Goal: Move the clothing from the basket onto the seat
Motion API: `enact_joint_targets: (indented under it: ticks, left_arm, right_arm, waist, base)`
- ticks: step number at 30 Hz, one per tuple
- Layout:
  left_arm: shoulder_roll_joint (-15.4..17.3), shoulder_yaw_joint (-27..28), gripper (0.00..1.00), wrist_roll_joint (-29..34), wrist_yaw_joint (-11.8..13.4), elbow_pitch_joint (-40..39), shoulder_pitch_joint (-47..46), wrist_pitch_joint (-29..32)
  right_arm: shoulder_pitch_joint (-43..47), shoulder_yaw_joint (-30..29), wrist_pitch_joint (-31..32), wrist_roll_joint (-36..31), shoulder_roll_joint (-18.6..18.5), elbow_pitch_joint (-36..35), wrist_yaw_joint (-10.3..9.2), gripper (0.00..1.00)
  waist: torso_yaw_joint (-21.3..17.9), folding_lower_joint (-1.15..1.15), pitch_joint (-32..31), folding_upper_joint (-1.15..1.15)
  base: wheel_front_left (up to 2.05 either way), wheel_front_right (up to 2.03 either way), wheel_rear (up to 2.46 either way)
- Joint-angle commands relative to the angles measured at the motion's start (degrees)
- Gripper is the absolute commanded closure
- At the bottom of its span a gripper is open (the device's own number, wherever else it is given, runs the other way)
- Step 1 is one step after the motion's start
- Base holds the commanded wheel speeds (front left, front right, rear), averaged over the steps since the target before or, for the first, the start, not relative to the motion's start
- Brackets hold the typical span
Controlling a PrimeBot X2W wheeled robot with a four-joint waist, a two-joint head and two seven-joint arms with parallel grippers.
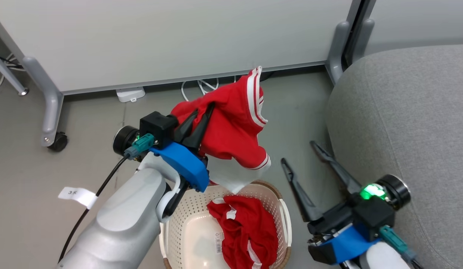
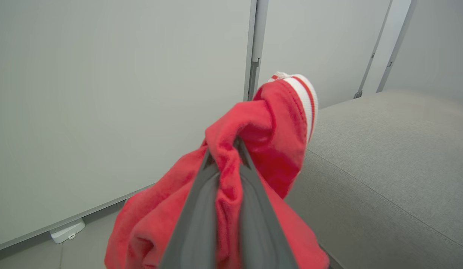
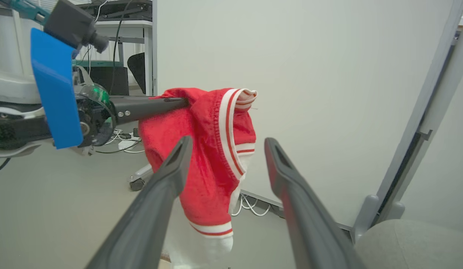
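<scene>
Head view: one red garment [image 1: 231,123] with white-striped cuffs hangs in the air above the far end of the laundry basket [image 1: 179,224]. It is bunched in my left pincer [image 1: 204,108], which is clenched on a thick fold near the cloth's middle. Its white panel droops toward the brown rim; I cannot tell whether it touches. The second red garment [image 1: 246,231] lies crumpled in the right half of the basket, beside the paper label [image 1: 219,242].

I judge both pieces light, soft and limp. They will sag and swing, and a trailing cuff could snag on the rim. A raised fold near the middle of the heap looks the best hold, since an edge would let the rest trail.

My right pincer [image 1: 299,152] is released and empty, fingers spread, between the basket and the grey sofa seat [image 1: 403,123] on the right. The seat carries no clothing where I can see it.

Beyond, on the far side, cables [image 1: 201,86] lie on the grey floor [image 1: 67,168] at the foot of a white partition panel [image 1: 179,37].
</scene>
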Motion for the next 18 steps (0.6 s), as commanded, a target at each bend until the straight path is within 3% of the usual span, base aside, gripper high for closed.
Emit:
enact_joint_targets:
  ticks: [1,8,18]
  left_arm:
    - [-0.5,-0.19,1.0,0.33,-0.26,-0.15,-1.28,-0.28]
    - [-2.5,-1.09,1.0,1.02,-0.55,-0.19,-2.93,-0.29]
    - [-5.76,-2.24,1.0,1.99,-1.15,0.05,-4.56,-0.29]
  right_arm:
    - [-2.17,2.21,0.0,-0.73,-1.13,1.3,0.03,0.0]
    - [-9.38,8.87,-0.01,-4.47,-2.41,8.94,0.03,0.0]
    - [-17.77,10.17,-0.01,-11.49,0.03,20.21,0.02,0.0]
  waist:
    - [0.59,0.0,0.37,0.0]
    - [2.5,0.0,1.41,0.0]
    - [4.71,0.0,3.52,0.0]
  base:
    - [0.0,0.0,0.0]
    - [0.0,0.0,0.0]
    - [0.0,0.0,0.0]
